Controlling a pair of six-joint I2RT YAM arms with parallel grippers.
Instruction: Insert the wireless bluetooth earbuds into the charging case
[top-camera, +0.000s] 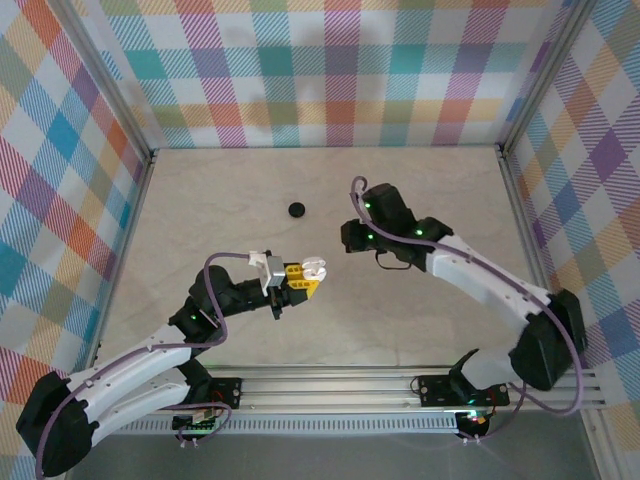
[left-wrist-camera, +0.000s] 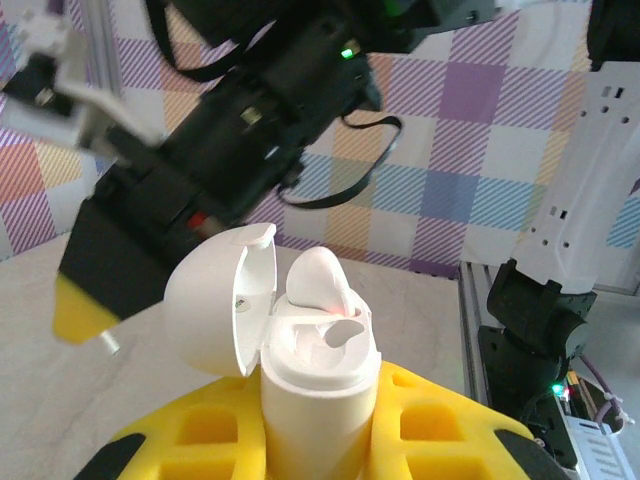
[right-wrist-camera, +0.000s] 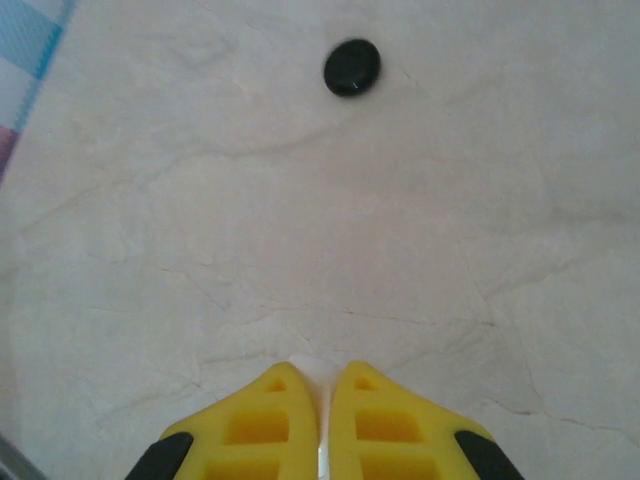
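1. Charging case (left-wrist-camera: 320, 400) stands upright in the left claw (left-wrist-camera: 320, 415), gripped at its lower body between the yellow fingers (left-wrist-camera: 440, 420). Its lid (left-wrist-camera: 215, 300) is swung open to the left.
2. A white rounded piece (left-wrist-camera: 320, 280) stands up out of the open case.
3. In the top view the left claw holds the case above the table (top-camera: 420, 190), with the right claw (top-camera: 348, 240) just beside it.
4. The right claw's fingers (right-wrist-camera: 275, 425) are nearly closed on a white sliver (right-wrist-camera: 308, 366); I cannot tell what it is.
5. A black disc (right-wrist-camera: 352, 67) lies on the table, well apart from both claws.
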